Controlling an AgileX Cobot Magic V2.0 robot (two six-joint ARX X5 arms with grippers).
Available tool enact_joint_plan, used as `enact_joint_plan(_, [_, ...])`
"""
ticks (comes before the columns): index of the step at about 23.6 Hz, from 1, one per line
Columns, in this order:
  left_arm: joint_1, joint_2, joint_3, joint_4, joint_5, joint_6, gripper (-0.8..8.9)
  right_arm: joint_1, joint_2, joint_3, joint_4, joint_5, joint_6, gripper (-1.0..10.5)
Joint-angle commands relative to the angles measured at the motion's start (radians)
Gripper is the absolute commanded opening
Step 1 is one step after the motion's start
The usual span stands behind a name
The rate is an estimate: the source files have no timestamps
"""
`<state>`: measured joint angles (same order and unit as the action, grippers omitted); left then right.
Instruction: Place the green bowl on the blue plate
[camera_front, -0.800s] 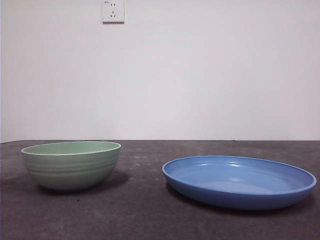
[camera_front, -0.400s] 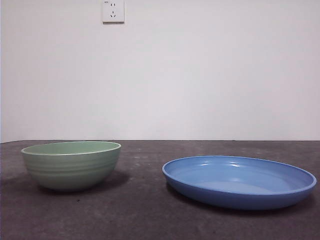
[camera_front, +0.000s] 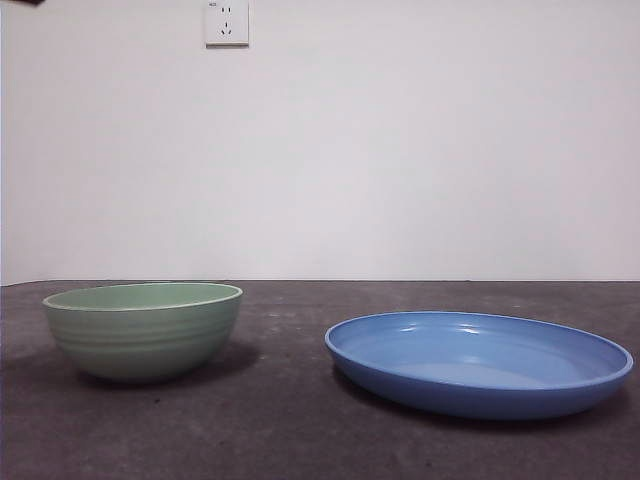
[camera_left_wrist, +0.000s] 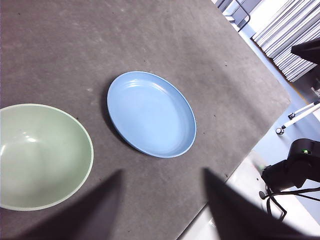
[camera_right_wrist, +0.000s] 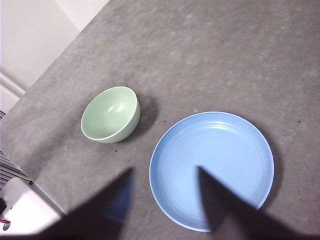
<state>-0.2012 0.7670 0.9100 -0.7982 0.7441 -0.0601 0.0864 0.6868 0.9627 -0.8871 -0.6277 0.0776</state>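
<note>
The green bowl (camera_front: 142, 328) stands upright on the table at the left, pale mint with faint ridges. To its right, a short gap away, lies the blue plate (camera_front: 478, 360), wide and shallow. From high above, my left gripper (camera_left_wrist: 162, 171) looks down on the bowl (camera_left_wrist: 40, 155) and the plate (camera_left_wrist: 151, 113); its jaws are open and hold nothing. My right gripper (camera_right_wrist: 165, 168) also hangs high, over the plate (camera_right_wrist: 212, 167), with the bowl (camera_right_wrist: 110, 114) farther off. It is open and empty too.
The dark grey table (camera_front: 290, 420) ends near the plate in the left wrist view. A black arm tip (camera_front: 20, 2) shows at the front view's top left corner. A wall socket (camera_front: 227, 22) is on the white wall behind.
A black arm tip has come into the front view's top left corner. Bowl and plate have not moved.
</note>
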Motion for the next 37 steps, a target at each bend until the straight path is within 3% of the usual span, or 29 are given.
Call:
enact_joint_plan(1, [-0.003,0.01,0.019,0.005,0.008,0.023,4.8,0.004,0.005,0.018,0.003,-0.001,-0.011,4.7])
enact_joint_plan(5, [-0.003,0.01,0.019,0.006,0.008,0.023,5.37,0.004,0.005,0.018,0.002,-0.001,-0.01,5.3])
enact_joint_plan(13, [-0.003,0.011,0.019,0.005,0.002,0.023,5.37,0.004,0.005,0.018,-0.008,-0.001,-0.007,6.2])
enact_joint_plan(19, [-0.003,0.018,0.018,0.004,-0.116,0.023,6.02,0.004,0.005,0.018,-0.008,-0.001,-0.007,6.2])
enact_joint_plan(29, [-0.003,0.114,0.018,-0.013,-0.371,0.018,5.93,0.004,0.004,0.018,-0.008,-0.003,-0.007,6.2])
enact_joint_plan(37, [-0.003,0.282,0.018,-0.007,-0.412,0.018,5.89,0.004,0.004,0.018,-0.008,-0.003,-0.007,6.2])
